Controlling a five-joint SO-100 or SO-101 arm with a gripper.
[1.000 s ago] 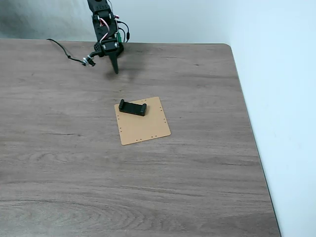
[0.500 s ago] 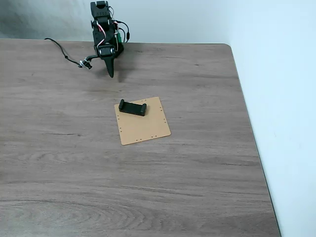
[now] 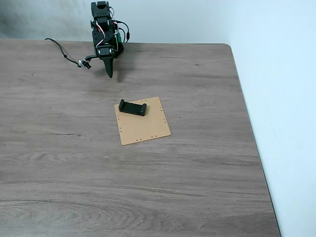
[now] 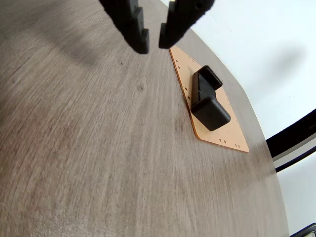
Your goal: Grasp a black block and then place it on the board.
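The block (image 3: 132, 107) lies on the board (image 3: 143, 123), well apart from the hand (image 3: 110, 74), its fingers slightly apart, empty.

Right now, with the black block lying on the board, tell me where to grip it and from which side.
Grip the black block across its low middle span, fingers on its two long sides, coming straight down. The raised lips at both ends would likely block an endwise pinch, and it lies flat on the board with nothing beside it. The gripper hangs slightly parted, empty.

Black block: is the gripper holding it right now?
No: in the fixed view the black block lies on the board, while the gripper hangs empty, apart, near the table's far edge.
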